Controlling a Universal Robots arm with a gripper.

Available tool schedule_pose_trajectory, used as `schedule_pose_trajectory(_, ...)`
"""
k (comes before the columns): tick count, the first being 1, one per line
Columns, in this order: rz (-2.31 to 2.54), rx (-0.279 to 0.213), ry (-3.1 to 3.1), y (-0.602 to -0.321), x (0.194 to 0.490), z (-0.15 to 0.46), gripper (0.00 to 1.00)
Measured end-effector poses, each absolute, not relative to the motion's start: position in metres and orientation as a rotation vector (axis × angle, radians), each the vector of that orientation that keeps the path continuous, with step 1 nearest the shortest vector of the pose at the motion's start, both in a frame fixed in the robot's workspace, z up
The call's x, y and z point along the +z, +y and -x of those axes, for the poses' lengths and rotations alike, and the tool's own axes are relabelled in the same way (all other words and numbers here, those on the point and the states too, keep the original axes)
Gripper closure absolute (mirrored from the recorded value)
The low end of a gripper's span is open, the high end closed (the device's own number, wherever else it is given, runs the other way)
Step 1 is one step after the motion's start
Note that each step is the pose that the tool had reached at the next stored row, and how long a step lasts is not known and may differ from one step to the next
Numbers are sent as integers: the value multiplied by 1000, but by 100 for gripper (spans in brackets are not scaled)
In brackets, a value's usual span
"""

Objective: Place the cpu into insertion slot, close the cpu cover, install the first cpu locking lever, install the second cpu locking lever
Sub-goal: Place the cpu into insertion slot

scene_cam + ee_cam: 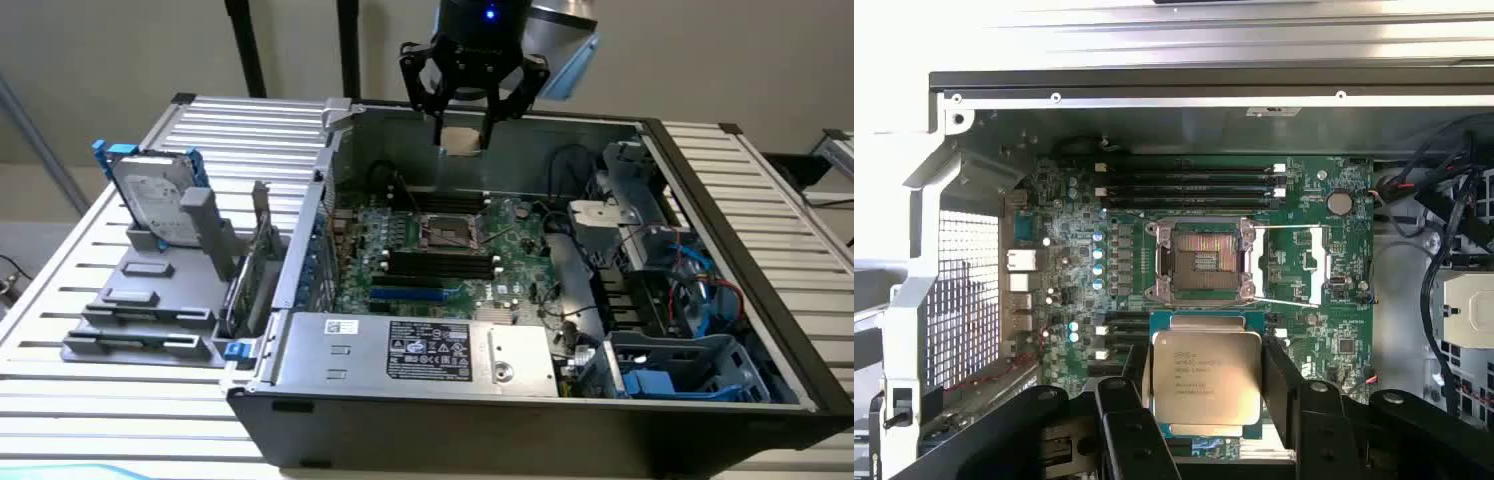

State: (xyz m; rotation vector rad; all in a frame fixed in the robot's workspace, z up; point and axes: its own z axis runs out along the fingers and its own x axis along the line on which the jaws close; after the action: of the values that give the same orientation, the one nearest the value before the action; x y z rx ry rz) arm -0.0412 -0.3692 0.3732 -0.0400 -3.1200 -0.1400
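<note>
Nearest the wrist camera we count two black fingers closed on one cpu, gripped by opposite edges, its printed metal top facing the lens. Beyond it, on the green board, we see one insertion slot, uncovered, with one cpu cover swung open beside it and two thin levers lying outward. The gripper points straight down, high above the open case, near its far wall.
</note>
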Motion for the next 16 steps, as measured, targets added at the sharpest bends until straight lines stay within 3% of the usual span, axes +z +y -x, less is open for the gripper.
schedule_pose_trajectory(16,40,-136,-3120,-364,372,41,46)
